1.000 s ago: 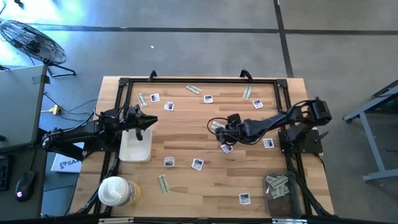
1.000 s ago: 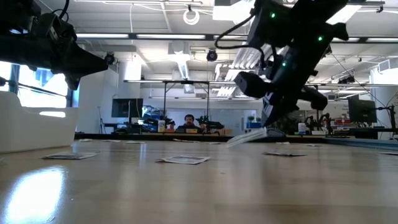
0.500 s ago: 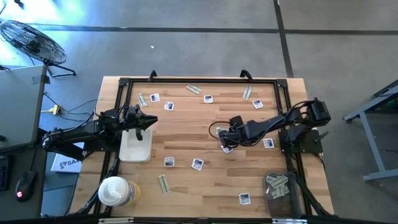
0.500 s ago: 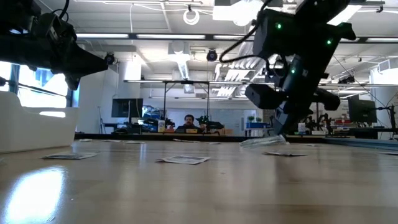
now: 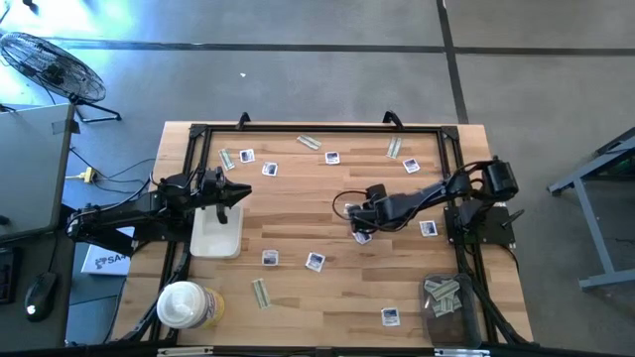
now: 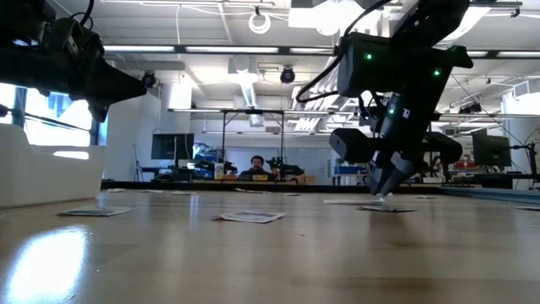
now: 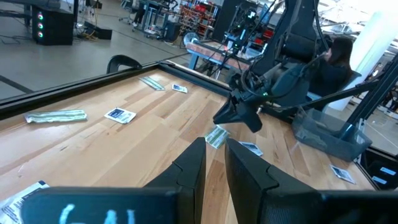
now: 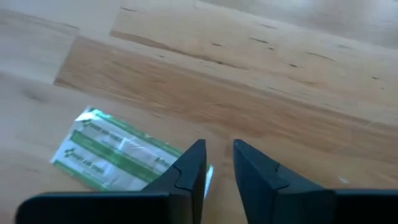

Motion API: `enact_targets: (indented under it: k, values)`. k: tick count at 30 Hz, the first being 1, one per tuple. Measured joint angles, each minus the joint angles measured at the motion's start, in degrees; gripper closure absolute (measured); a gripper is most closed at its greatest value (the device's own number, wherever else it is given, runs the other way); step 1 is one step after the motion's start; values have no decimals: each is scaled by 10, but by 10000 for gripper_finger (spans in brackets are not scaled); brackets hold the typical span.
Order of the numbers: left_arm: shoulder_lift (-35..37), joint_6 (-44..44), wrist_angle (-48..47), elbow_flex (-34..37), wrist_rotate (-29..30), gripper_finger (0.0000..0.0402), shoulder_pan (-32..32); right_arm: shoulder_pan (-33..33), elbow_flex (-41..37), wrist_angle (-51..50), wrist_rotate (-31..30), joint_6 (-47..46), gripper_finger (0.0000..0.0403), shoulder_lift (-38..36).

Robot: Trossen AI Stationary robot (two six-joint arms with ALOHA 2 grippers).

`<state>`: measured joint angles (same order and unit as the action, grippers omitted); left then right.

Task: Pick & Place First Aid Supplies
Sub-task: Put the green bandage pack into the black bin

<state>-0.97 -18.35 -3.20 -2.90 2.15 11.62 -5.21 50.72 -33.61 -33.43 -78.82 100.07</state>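
Right gripper: low over the middle of the wooden table, fingers slightly parted with a narrow gap, nothing clamped; its tips stood just beside a green-printed strip packet lying flat on the boards. Left gripper: waiting above the white tray at the table's left side, fingers close together with a slim gap, nothing visibly held. Other first aid packets: square white ones and pale strips, scattered flat across the table. Round white-lidded tub: near left corner.
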Motion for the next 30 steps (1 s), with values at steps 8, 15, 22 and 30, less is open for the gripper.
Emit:
enact_targets:
  k: [8, 15, 22, 30]
  values:
    - [0, 0, 0, 0, 0, 341, 0, -10, 0, 17, 19, -11, 320, 20]
    - [0, 0, 0, 0, 0, 341, 0, -9, 1, 33, 19, -7, 349, 30]
    - [0, 0, 0, 0, 0, 341, 0, -10, 1, 34, 17, 8, 399, 30]
    - [0, 0, 0, 0, 0, 341, 0, -26, -1, 15, 29, 29, 401, 1]
